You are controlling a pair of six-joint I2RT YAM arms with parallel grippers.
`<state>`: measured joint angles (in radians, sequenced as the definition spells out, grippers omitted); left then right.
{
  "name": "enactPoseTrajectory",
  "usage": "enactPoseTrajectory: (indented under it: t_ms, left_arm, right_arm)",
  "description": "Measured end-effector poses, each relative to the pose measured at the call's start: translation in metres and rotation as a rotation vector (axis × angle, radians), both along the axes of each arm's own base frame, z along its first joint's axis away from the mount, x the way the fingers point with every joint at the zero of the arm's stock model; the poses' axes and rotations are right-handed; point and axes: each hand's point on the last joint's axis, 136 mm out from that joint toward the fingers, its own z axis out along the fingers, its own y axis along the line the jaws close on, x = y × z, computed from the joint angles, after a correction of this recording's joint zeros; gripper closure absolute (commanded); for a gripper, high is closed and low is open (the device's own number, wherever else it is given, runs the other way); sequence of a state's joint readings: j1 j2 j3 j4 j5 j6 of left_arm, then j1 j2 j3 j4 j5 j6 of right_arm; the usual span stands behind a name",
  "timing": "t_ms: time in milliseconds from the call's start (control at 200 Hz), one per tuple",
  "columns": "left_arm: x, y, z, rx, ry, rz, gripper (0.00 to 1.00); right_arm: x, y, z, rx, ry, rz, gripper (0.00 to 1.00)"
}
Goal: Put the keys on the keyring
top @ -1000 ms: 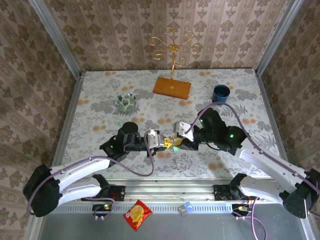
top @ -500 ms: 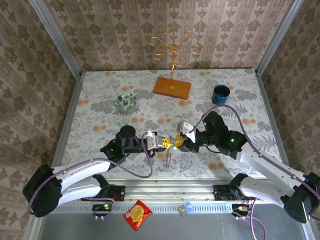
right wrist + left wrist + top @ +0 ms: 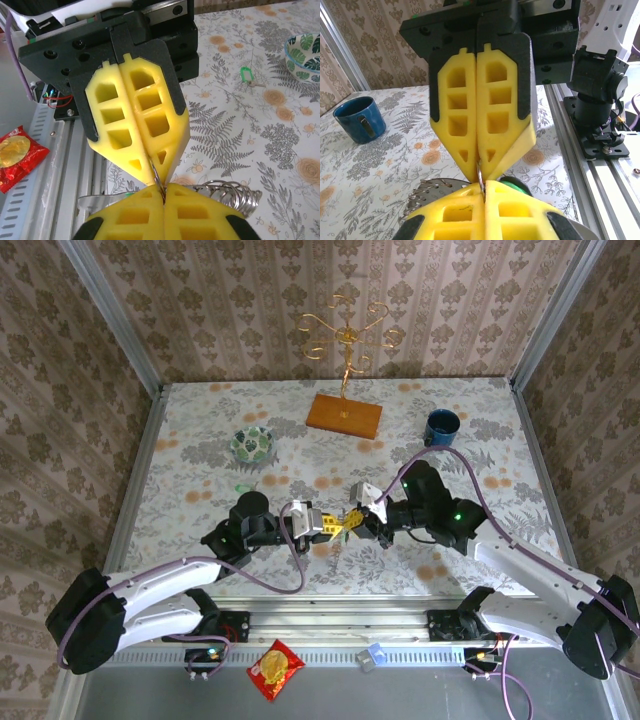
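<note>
We're mid-thread here. The left hand [image 3: 328, 526] and right hand [image 3: 354, 519] meet tip to tip, well to the near side of the bowl [image 3: 300, 70]. Both sets of yellow pads are squeezed closed on the thin wire of the keyring [image 3: 229, 192]. It's held up off the worktop [image 3: 200, 470], its fringe of silvery rings bunched beside the pads. A green head [image 3: 513, 184] peeks out right by that pinch, and we can't tell whether it's on the wire yet.

What's left, by our reckoning: one loose key [image 3: 244, 74] lies just beside the bowl, on its near side. Both hands are occupied, so one would have to let go to fetch it.

The blue mug [image 3: 359, 120] and gold stand [image 3: 345, 335] sit well away from the bowl, out of the path. The red packet [image 3: 17, 155] lies off the worktop.
</note>
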<state>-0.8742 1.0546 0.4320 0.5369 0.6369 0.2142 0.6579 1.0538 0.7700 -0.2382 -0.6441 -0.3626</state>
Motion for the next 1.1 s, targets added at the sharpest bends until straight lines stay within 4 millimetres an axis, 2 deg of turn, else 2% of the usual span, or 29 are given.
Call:
enactPoseTrajectory:
  t_ms: [95, 155, 395, 600, 840, 1100]
  left_arm:
    - [0.000, 0.000, -0.001, 0.002, 0.003, 0.001, 0.95]
    - [0.000, 0.000, -0.001, 0.004, 0.004, 0.001, 0.86]
    - [0.003, 0.001, -0.008, 0.049, 0.005, 0.018, 0.81]
    - [0.008, -0.001, -0.003, 0.077, -0.014, 0.029, 0.79]
    - [0.008, 0.001, -0.012, 0.117, -0.004, 0.032, 0.79]
    - [0.008, 0.001, -0.011, 0.119, -0.006, 0.030, 0.78]
  right_arm:
    - [0.000, 0.000, -0.001, -0.005, -0.004, 0.004, 1.00]
    - [-0.001, -0.001, -0.001, -0.010, -0.007, 0.007, 1.00]
    - [-0.002, -0.004, -0.001, -0.065, -0.007, 0.023, 1.00]
    - [-0.001, -0.006, 0.003, -0.111, -0.019, 0.034, 1.00]
    - [-0.002, -0.006, 0.000, -0.158, -0.022, 0.051, 1.00]
    - [-0.003, -0.003, -0.005, -0.225, -0.034, 0.070, 1.00]
